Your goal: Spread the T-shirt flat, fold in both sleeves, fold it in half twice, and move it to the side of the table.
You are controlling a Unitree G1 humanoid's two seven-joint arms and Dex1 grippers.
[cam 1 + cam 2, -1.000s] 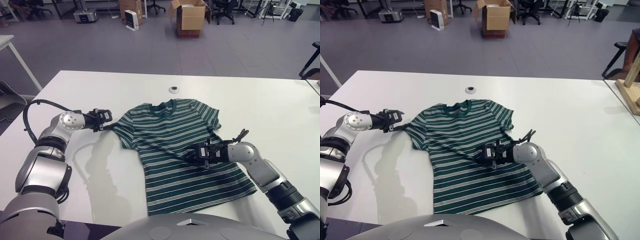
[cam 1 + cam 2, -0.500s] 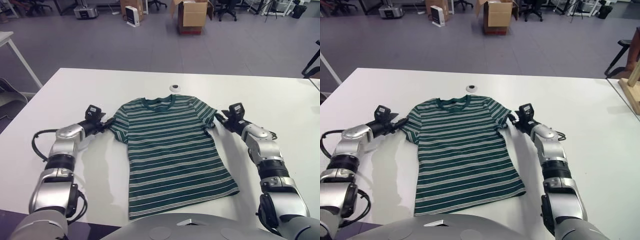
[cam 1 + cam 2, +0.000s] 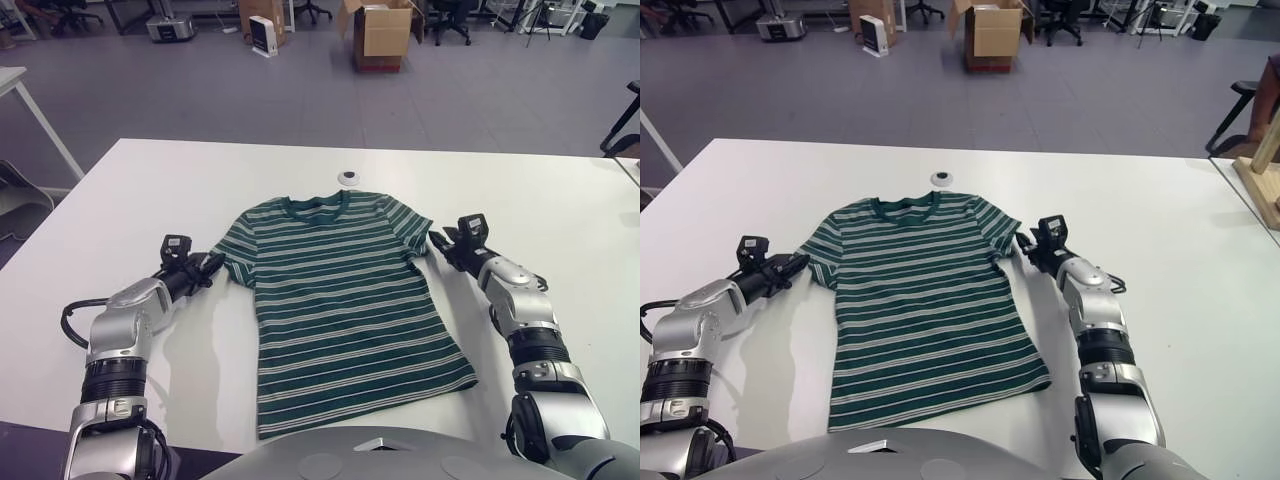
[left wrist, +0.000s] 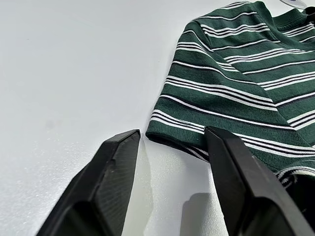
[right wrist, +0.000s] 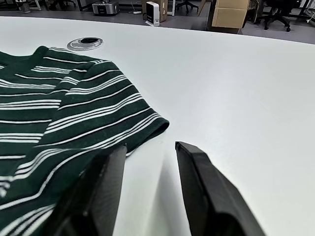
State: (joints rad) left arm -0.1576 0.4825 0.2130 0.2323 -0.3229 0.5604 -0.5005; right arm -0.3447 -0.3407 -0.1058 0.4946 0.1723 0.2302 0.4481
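A green T-shirt with white stripes lies spread flat on the white table, collar to the far side, both sleeves out. My left gripper is open just beside the left sleeve hem; its black fingers straddle the hem's corner without holding it. At the right sleeve edge my right gripper is open too, fingers low over the table, nothing held.
A small round grommet sits in the table just beyond the collar. Bare table lies to the left, right and far side of the shirt. Cardboard boxes and chairs stand on the floor beyond.
The left gripper has drawn slightly back from the sleeve edge toward the near side; the right has moved from the shirt's middle out to the right sleeve edge. The shirt has stayed flat since half a second ago; a second ago the right arm lay across it.
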